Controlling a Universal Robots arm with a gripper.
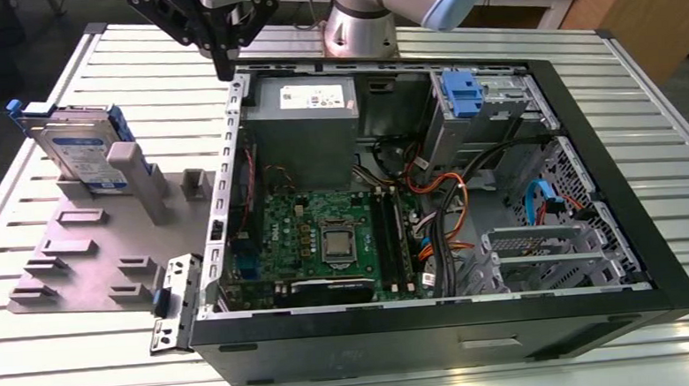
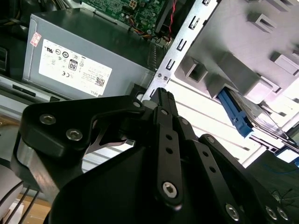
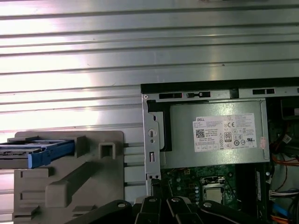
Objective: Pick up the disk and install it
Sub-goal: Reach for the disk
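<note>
The disk (image 1: 83,149) is a silver drive with a white-and-blue label in a blue frame. It stands on edge in a slot at the far end of the grey holder plate (image 1: 88,251), on the exterior view's left. Both wrist views catch its blue frame edge, in the second wrist view (image 2: 245,116) and in the first wrist view (image 3: 35,154). My gripper (image 1: 222,73) hangs above the computer case's back corner, to the right of the disk and well apart from it. Its fingers (image 2: 160,95) are shut with nothing between them, their tips over the case rim (image 3: 155,185).
The open computer case (image 1: 609,170) lies on the slatted metal table (image 1: 137,62). Inside are a grey power supply (image 1: 304,102), the green motherboard (image 1: 323,238), cables and a drive bay with a blue tab (image 1: 462,94). The arm's base (image 1: 359,24) stands behind the case.
</note>
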